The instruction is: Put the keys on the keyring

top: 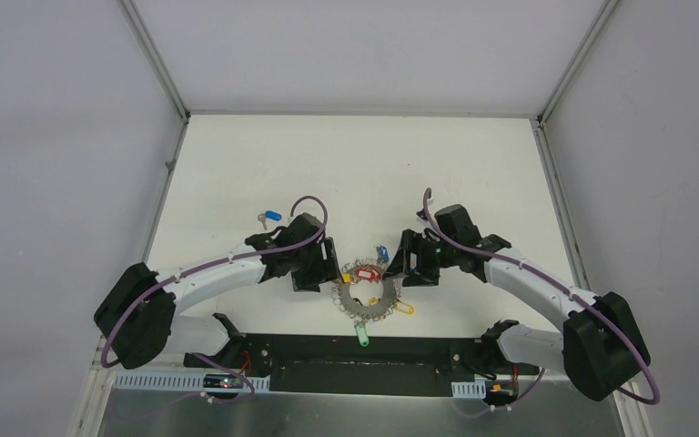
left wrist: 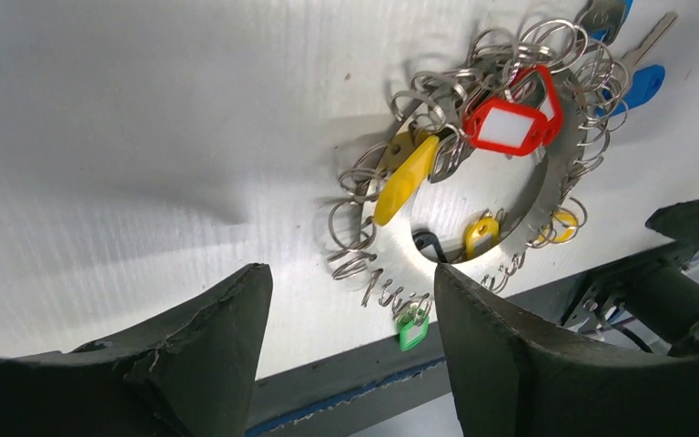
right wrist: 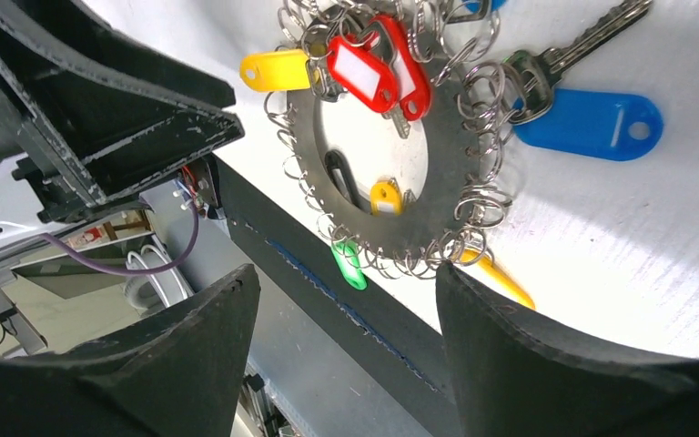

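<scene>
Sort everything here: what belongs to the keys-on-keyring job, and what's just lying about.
Belongs to the job:
keyring, already strung with red, yellow and green tags
blue-tagged key at its edge
lone blue-tagged key, off to the left

Just there:
black base rail
purple cable

Keyring [right wrist: 446,173] dull grey metal, shiny wire loops; red tag [right wrist: 361,73] glossy plastic; table [left wrist: 146,137] matt white.

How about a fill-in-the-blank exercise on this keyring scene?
The lone tag on the black strip is ____.
The loose key beside the left arm has a ____ tag.
The left gripper and right gripper both stand ____, holding nothing.
The two white-labelled tags on the keyring are ____.
Missing words: green, blue, open, red.
</scene>
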`<state>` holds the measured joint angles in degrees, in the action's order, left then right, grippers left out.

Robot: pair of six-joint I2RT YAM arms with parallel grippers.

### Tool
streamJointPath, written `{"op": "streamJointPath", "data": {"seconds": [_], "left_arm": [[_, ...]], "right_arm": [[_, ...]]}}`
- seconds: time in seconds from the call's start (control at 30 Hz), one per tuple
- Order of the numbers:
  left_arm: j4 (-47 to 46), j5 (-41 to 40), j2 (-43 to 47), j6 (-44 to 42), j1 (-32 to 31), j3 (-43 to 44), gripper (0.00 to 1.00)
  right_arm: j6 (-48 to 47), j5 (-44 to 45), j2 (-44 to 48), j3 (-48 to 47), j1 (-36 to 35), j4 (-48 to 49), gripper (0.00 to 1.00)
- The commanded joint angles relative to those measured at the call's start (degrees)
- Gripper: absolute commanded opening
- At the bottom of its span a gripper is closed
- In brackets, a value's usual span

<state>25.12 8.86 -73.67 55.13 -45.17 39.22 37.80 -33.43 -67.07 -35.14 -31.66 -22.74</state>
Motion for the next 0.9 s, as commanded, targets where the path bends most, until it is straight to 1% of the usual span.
{"op": "streamJointPath", "data": {"seconds": [0.0,0.17,0.2,0.23,0.33,0.43,0.57,0.7,0.8,0.87], "left_arm": [[-0.6,-0.9,4.5,3.1,0.1,-3.1,0.67],[-7.1,2.9,5.3,7.9,0.1,-7.0,0.66],[-9.1,4.1,5.1,9.2,0.1,-7.6,0.66],[-11.8,5.3,4.9,10.5,0.1,-8.7,0.65],[-19.3,7.3,4.9,14.0,0.1,-11.3,0.65],[-24.8,6.8,5.5,17.0,0.1,-13.6,0.65],[-24.7,5.6,7.3,18.1,0.3,-14.6,0.62],[-17.6,3.7,10.2,17.1,0.4,-14.2,0.60],[-14.8,3.1,12.1,16.3,0.4,-14.1,0.59],[-13.8,2.9,13.0,15.9,0.3,-14.1,0.59]], "right_arm": [[-0.2,0.4,-1.0,-2.5,1.4,0.7,0.73],[-0.2,0.4,-2.1,-2.6,2.4,0.6,0.73],[-5.3,-2.0,-2.2,-2.7,2.5,0.6,0.75],[-5.8,-2.2,-2.3,-2.8,2.7,0.6,0.75],[-4.6,-2.3,-3.1,-3.5,3.0,1.4,0.74],[-3.1,-2.1,-4.5,-4.7,3.0,2.5,0.72],[-2.4,-0.7,-6.5,-6.8,3.0,2.6,0.69],[-3.4,1.2,-10.0,-10.7,3.0,-0.6,0.68],[-4.5,2.7,-13.5,-14.1,3.0,-3.7,0.65],[-5.6,3.7,-15.5,-16.1,3.0,-5.3,0.61]]}}
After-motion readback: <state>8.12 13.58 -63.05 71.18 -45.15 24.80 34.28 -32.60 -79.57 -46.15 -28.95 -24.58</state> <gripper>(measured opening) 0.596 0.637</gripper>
